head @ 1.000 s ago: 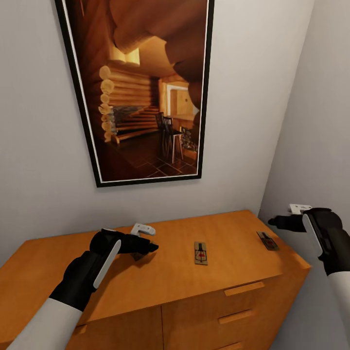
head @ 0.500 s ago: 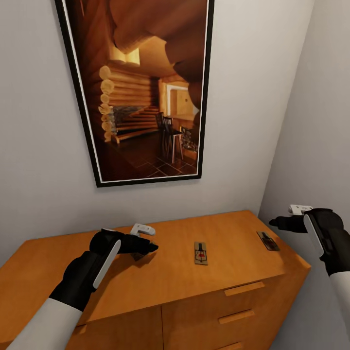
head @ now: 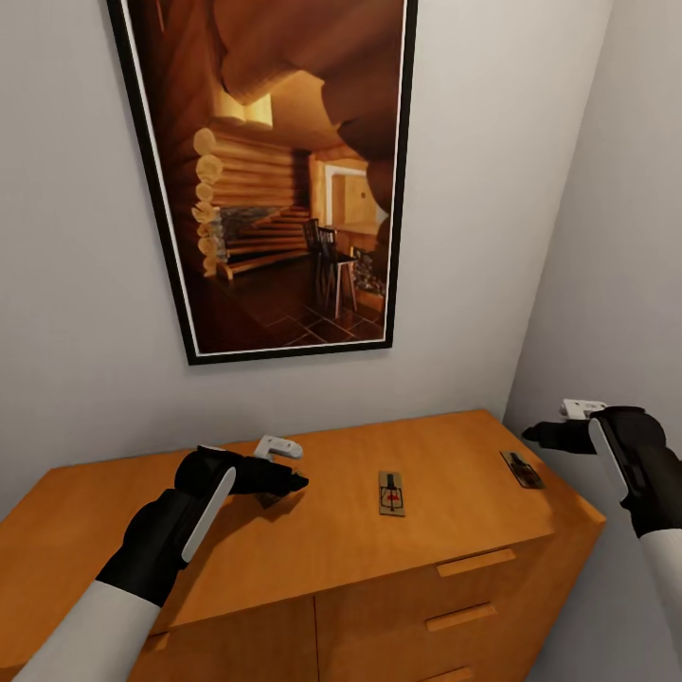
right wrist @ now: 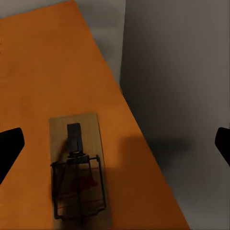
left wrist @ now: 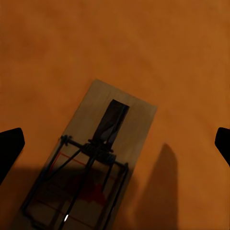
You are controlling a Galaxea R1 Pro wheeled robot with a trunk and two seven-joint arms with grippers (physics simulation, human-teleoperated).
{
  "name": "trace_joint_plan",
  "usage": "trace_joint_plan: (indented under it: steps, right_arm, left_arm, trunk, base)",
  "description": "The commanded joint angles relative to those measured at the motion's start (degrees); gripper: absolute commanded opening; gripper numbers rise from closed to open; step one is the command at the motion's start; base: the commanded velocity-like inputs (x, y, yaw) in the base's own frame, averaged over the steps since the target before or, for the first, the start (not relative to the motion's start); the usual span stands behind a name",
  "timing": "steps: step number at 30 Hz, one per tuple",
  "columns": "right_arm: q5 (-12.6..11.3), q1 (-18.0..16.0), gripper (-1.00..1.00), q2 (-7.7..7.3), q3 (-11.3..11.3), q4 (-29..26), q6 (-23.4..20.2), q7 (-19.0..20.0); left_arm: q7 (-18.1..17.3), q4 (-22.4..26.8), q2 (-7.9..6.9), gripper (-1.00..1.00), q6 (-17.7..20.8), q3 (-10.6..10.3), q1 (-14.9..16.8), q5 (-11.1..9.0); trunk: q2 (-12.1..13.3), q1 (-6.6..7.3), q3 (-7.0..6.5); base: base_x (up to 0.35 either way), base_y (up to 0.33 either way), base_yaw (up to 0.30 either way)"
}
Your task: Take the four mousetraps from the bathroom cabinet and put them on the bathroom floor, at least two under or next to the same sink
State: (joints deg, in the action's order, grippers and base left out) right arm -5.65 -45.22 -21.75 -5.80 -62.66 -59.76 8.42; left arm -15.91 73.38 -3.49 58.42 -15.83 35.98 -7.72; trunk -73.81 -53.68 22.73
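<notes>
— Mousetraps, count?
— Three flat wooden rectangles with wire springs lay on the smooth orange-brown cabinet [head: 332, 530] top: one [head: 391, 493] frame centre, one [head: 522, 469] at right edge, one [left wrist: 86, 167] beneath the left gripper [head: 284, 464].
— Grippers?
— Both spread open; the right gripper [head: 554, 423] hovered at right, holding nothing.

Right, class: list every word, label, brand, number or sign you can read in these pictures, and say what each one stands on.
No readable text anywhere.
Flat tan wooden mousetrap under the left gripper: a red printed patch, no letters legible.
Flat wooden mousetrap near the cabinet's right edge: a red mark, too blurred to read.
Middle mousetrap on the orange-brown wooden cabinet top: a red spot, too small to read.
Black-framed picture of a log cabin interior: no caption or lettering.
</notes>
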Motion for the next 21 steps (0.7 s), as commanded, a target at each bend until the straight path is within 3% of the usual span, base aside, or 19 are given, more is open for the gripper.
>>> trace_joint_plan:
  steps: [1,9,21]
  right_arm:
    - [-0.5,0.0,1.0,-0.01,0.0,0.0,-0.2,-0.2]
    - [-1.2,0.0,1.0,0.1,4.4,2.7,-0.2,0.3]
    - [-1.4,0.0,1.0,0.0,5.5,2.9,-0.2,1.2]
  left_arm:
    - [0.3,0.0,-0.05,1.0,0.3,-0.1,0.1,-0.5]
    - [0.3,-1.1,-0.01,1.0,0.2,-0.1,0.1,-0.5]
    - [0.3,-3.3,0.01,1.0,-3.3,-0.1,0.1,-0.5]
  trunk:
    - [0.0,0.0,0.07]
    - [0.0,0.0,0.07]
    - [0.0,0.0,0.07]
  base:
    - [0.0,0.0,0.0]
    - [0.0,0.0,0.0]
    - [0.0,0.0,0.0]
